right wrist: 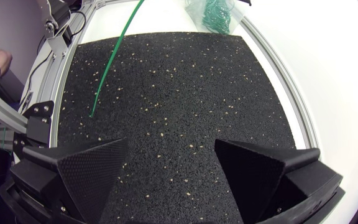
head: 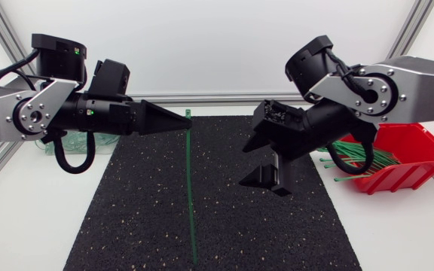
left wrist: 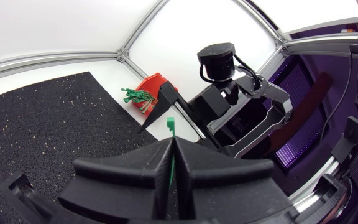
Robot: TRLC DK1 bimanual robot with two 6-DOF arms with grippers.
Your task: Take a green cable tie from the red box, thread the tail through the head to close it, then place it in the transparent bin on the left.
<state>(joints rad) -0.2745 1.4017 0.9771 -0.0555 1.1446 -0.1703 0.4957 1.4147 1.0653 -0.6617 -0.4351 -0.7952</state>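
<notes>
a: where is the left end effector [head: 181, 118] [left wrist: 171, 142]?

b: it hangs over the far left part of the black mat [head: 142, 211], fingers pointing toward the middle. the two wedges are pressed together on a green cable tie [head: 191, 188] [left wrist: 170, 127] [right wrist: 113, 55], pinching it just below its head.

a: and what sits behind that arm?

b: the transparent bin [right wrist: 215, 12], on the white counter [head: 21, 226] just off the mat's far left corner. there is green material inside it. in the head view the arm hides most of it.

a: how does the tie lie?

b: its square head pokes out just past the fingertips, and the long tail runs straight away from the grip across the middle of the mat. the tail is free, not threaded through the head. i cannot tell whether its tip touches the mat.

a: the right end effector [head: 251, 165] [right wrist: 169, 158]?

b: it is to the right of the tie, apart from it, above the mat. its fingers stand wide apart with nothing between them, only mat showing in the gap.

a: and further right?

b: the red box [head: 413, 154] [left wrist: 155, 84] sits on the counter beside the mat's right edge, behind the right arm. a bundle of spare green ties [head: 356, 162] [left wrist: 135, 96] sticks out of its open front.
</notes>
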